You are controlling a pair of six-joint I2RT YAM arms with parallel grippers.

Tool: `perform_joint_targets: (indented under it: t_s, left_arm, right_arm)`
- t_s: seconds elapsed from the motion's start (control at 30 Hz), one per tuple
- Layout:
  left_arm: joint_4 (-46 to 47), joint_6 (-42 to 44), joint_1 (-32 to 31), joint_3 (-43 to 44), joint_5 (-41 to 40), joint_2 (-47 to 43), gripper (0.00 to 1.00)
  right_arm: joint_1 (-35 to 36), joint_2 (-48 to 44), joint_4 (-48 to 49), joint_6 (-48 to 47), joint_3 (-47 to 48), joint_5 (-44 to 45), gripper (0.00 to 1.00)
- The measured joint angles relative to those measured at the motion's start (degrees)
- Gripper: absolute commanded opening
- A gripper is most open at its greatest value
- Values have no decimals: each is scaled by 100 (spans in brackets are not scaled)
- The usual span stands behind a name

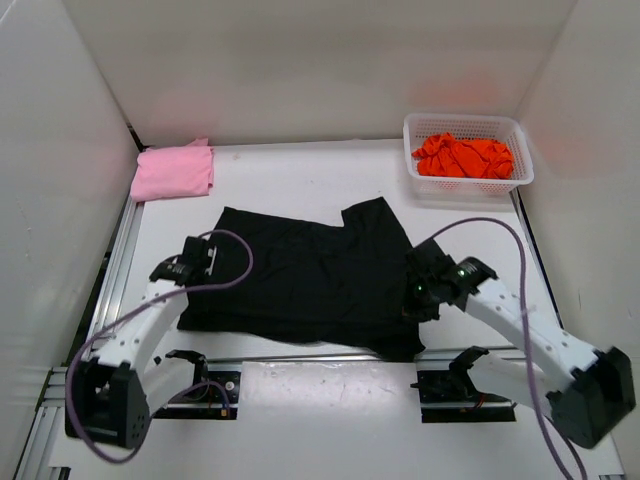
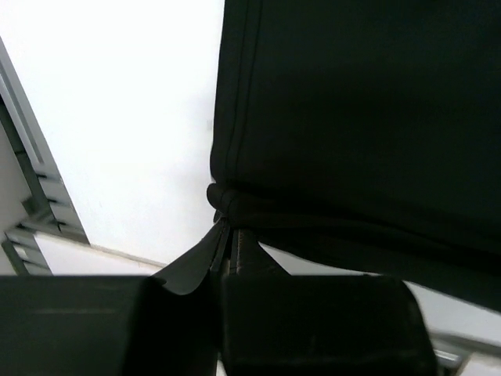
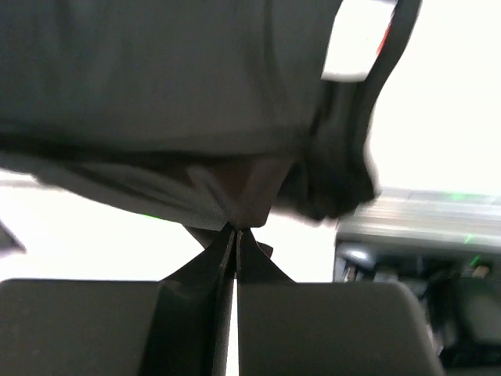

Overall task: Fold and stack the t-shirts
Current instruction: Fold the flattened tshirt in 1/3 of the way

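The black t-shirt (image 1: 310, 275) lies spread across the middle of the table. My left gripper (image 1: 190, 262) is shut on its left edge, where the hem (image 2: 221, 200) bunches at the fingertips. My right gripper (image 1: 420, 285) is shut on the shirt's right side, pinching a tuft of cloth (image 3: 243, 205) lifted off the table. The folded light pink t-shirt (image 1: 173, 170) rests at the far left corner. The bright orange t-shirt (image 1: 463, 156) lies crumpled inside the white mesh basket (image 1: 420, 130) at the far right.
White walls enclose the table on the left, back and right. A metal rail (image 1: 115, 255) runs along the table's left edge, and another (image 3: 415, 215) shows in the right wrist view. A white label (image 3: 356, 39) hangs from the black shirt.
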Motion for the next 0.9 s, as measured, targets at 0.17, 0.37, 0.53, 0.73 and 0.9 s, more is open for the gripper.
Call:
perform_joint_targets:
  t_s: [0.17, 0.37, 0.53, 0.73, 0.9]
  left_arm:
    - [608, -2, 0, 708, -4, 1213, 14]
    - [1123, -2, -28, 1073, -4, 2192, 14]
    - [1248, 0, -37, 1134, -85, 2688, 17]
    - [1338, 0, -39, 1399, -203, 2979, 27]
    - [1421, 11, -37, 1740, -457, 3386, 45]
  right_arm:
    - [-929, 1115, 509, -625, 70, 26, 0]
    - [-1423, 1827, 857, -1123, 219, -114, 0]
    - [-1532, 2356, 1040, -1390, 459, -155, 0]
    - [-1698, 2964, 1163, -1558, 608, -179, 6]
    - [-1840, 3567, 1130, -1670, 1204, -57, 36]
